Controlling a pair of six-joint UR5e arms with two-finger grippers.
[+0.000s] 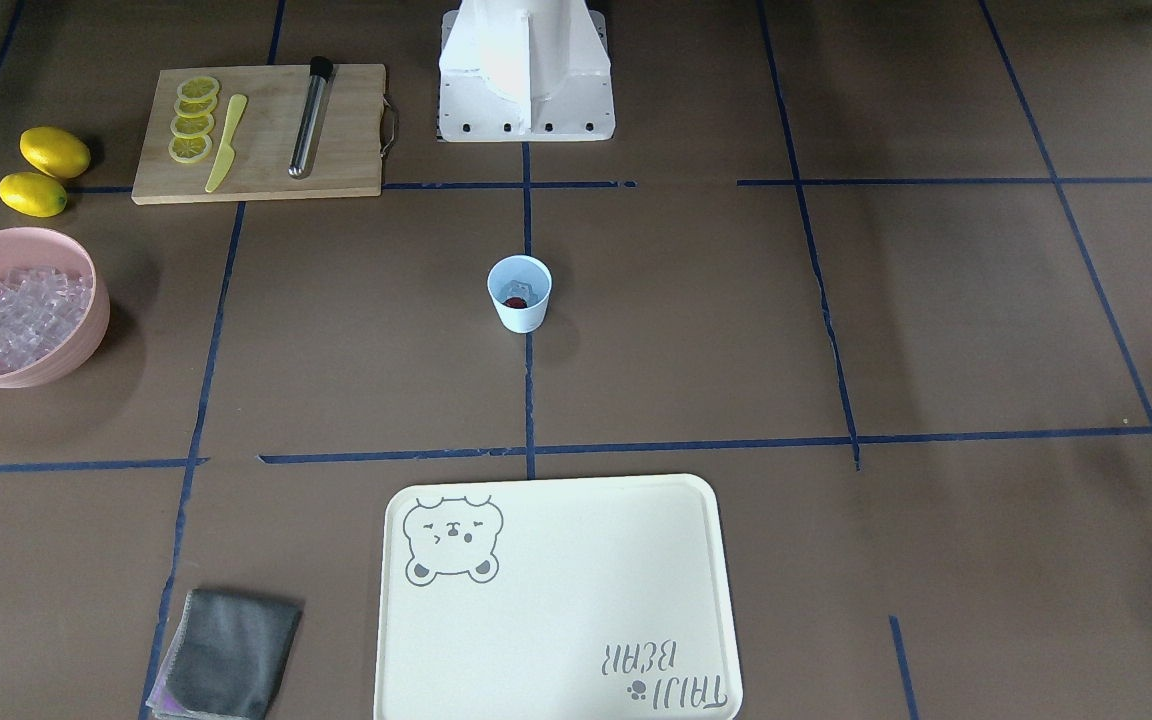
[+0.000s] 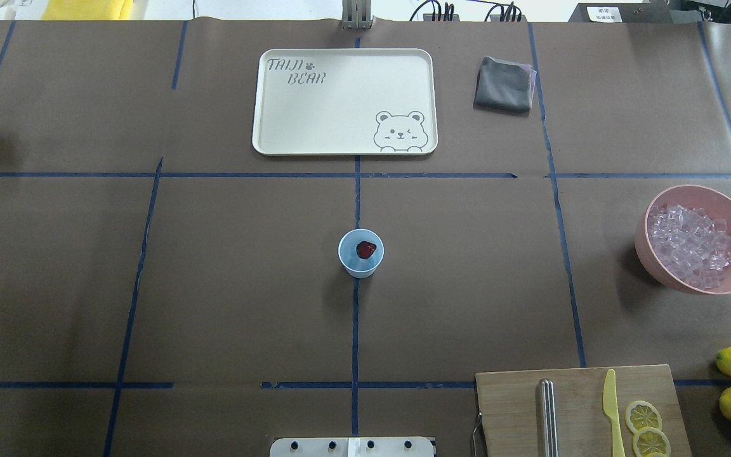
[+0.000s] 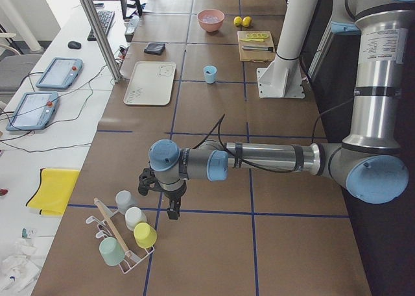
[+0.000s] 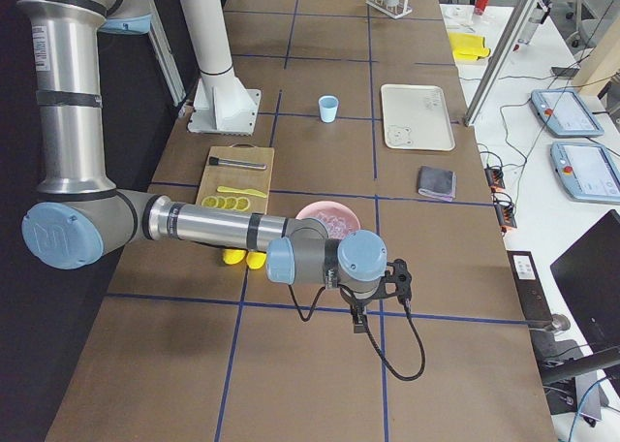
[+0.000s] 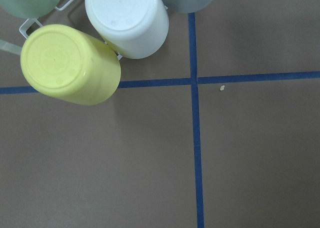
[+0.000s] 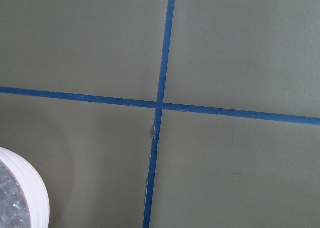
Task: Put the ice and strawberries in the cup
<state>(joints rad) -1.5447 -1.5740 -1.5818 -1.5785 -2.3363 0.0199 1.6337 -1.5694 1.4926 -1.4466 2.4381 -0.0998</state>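
Cup (image 1: 521, 312) on surface (image 2: 245, 285): I see it upright at the middle of the brown paper, on a blue tape line, well apart from everything else.
Left gripper (image 3: 170, 205): hangs over the surface's left end, just beside some upturned spare cups (image 5: 70, 63). I cannot tell whether its jaws are apart or together.
Right gripper (image 4: 360, 321): hangs over a tape cross near the bowl. I cannot tell its jaws either.
Tray (image 2: 340, 101): cream with a bear print, across the surface from the robot's base.
Board (image 1: 336, 150): beside the base on the right, carrying lemon slices (image 1: 194, 118), a knife (image 1: 226, 143) and a rod (image 1: 310, 118).
Bowl (image 1: 96, 320): pink, at the right end, heaped with ice (image 1: 16, 315).
Cloth (image 1: 228, 655): grey, folded, beside the tray.
Lemons (image 1: 55, 152): two, between board and bowl.
Strawberry (image 2: 366, 249): red, down inside the cup. I cannot tell whether any ice lies with it.
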